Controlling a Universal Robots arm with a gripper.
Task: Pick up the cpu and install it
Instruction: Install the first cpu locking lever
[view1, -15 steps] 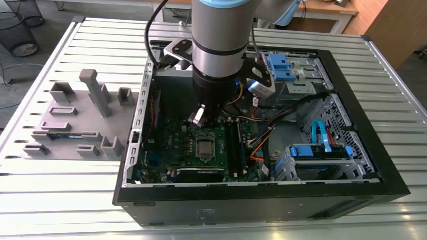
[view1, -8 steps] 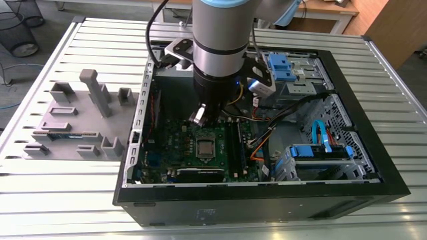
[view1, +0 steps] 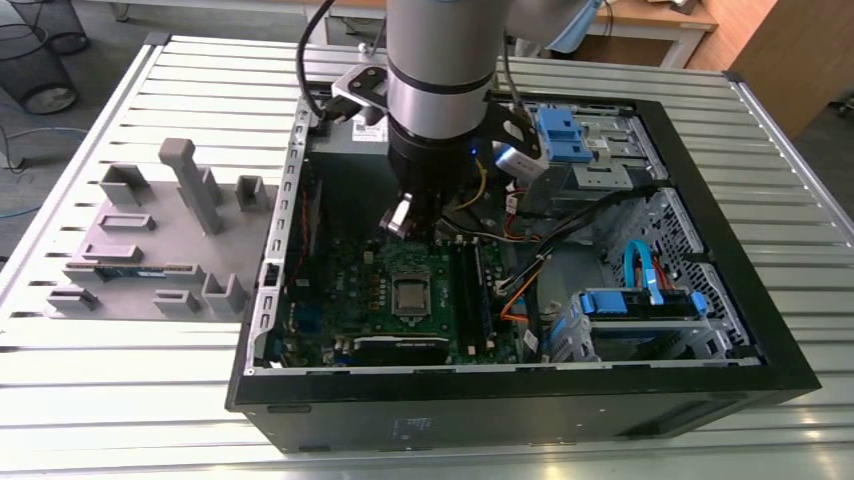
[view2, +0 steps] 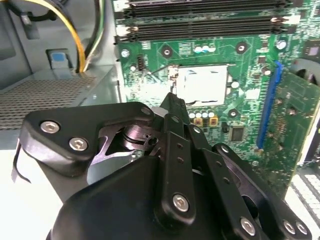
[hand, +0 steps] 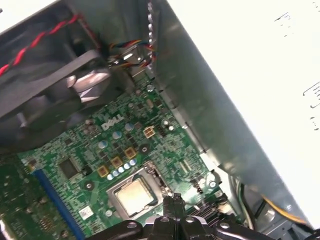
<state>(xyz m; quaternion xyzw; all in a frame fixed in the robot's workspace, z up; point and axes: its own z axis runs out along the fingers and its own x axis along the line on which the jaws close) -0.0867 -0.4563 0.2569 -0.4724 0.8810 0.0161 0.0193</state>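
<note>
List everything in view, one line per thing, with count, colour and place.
table: one, silver slats, under everything else
case: one, black, open, on the table
motherboard: one, green, inside the case
cpu: one, silver-grey, seated on the motherboard
fan: one, dark grey, inside the case beside the motherboard
tray: one, grey, on the table, exterior view's left of the case
arm: one, silver and black, above the case
gripper: one, black, over the motherboard near the cpu
</note>
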